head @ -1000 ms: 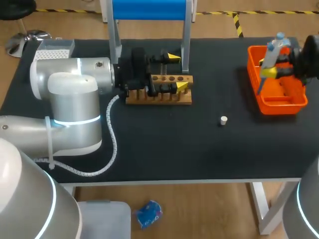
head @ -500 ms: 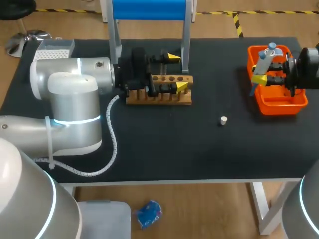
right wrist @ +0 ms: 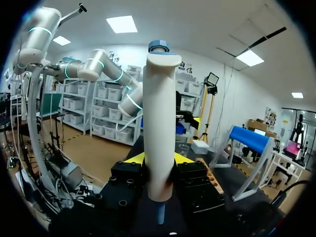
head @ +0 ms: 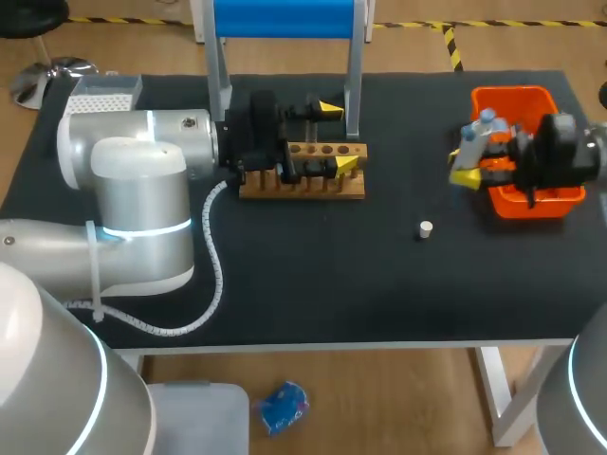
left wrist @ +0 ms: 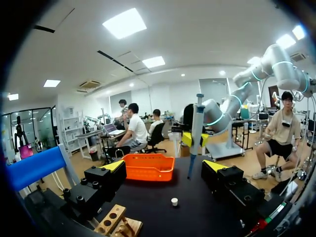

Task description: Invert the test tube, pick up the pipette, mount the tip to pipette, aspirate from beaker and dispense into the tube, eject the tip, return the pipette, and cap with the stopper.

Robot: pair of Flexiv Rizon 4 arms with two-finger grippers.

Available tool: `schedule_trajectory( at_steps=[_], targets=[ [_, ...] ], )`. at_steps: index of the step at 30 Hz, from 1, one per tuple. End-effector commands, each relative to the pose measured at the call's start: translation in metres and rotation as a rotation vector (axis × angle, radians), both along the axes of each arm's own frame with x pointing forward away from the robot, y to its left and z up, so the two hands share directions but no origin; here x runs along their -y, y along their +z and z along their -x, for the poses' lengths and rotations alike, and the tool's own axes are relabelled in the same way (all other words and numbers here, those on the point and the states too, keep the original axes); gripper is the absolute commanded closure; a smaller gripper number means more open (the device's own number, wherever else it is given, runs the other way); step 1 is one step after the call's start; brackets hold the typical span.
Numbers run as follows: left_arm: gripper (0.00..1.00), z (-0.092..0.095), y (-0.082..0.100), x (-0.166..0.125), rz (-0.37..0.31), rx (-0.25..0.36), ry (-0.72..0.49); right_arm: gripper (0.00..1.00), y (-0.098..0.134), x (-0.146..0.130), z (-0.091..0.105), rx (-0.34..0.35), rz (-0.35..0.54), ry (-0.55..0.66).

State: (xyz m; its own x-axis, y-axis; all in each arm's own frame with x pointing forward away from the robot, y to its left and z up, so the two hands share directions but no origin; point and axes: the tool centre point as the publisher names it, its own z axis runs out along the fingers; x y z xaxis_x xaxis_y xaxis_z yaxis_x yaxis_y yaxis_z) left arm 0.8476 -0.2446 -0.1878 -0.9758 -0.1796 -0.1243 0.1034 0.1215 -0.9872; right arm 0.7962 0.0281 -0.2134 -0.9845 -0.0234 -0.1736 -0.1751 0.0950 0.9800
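Right jaws: clenched on the pipette [right wrist: 160, 123], gripping its white body from two sides, with the blue cap above and the narrow lower end below. The pipette is held at the left edge of the orange basket [head: 510, 93], over the counter [head: 379, 284]. No tip appears mounted.

Left jaws: released, spread wide over the wooden rack [head: 302, 186].

Hazards:
- The body looks smooth and rounded. Pressing down to seat a tip could make it slide or tilt between the fingers, leaving the tip crooked.
- The left arm [head: 142, 180] lies beside the white box [head: 106, 89]. A direct reach there risks collision.
- The stopper [head: 426, 228] lies loose and could be knocked away.
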Motion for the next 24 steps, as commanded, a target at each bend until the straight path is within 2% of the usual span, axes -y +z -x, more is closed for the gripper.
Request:
schedule_trajectory(
  at_steps=[1, 6, 13, 20, 24],
  targets=[
    [0.0, 0.001, -0.001, 0.001, 0.002, 0.002, 0.005, 1.0, -0.01, -0.036, -0.003, 0.0, -0.013, 0.034],
    [0.0, 0.001, -0.001, 0.001, 0.002, 0.002, 0.005, 1.0, -0.016, -0.071, -0.004, 0.019, -0.056, 0.006],
    [0.0, 0.001, -0.001, 0.001, 0.002, 0.002, 0.005, 1.0, -0.017, -0.108, -0.014, 0.05, -0.116, 0.03],
    [0.0, 0.001, -0.001, 0.001, 0.002, 0.002, 0.005, 1.0, -0.012, -0.126, -0.028, 0.062, -0.138, 0.03],
    [0.0, 0.001, -0.001, 0.001, 0.002, 0.002, 0.005, 1.0, -0.011, -0.125, -0.034, 0.036, -0.154, 0.007]
  ],
)
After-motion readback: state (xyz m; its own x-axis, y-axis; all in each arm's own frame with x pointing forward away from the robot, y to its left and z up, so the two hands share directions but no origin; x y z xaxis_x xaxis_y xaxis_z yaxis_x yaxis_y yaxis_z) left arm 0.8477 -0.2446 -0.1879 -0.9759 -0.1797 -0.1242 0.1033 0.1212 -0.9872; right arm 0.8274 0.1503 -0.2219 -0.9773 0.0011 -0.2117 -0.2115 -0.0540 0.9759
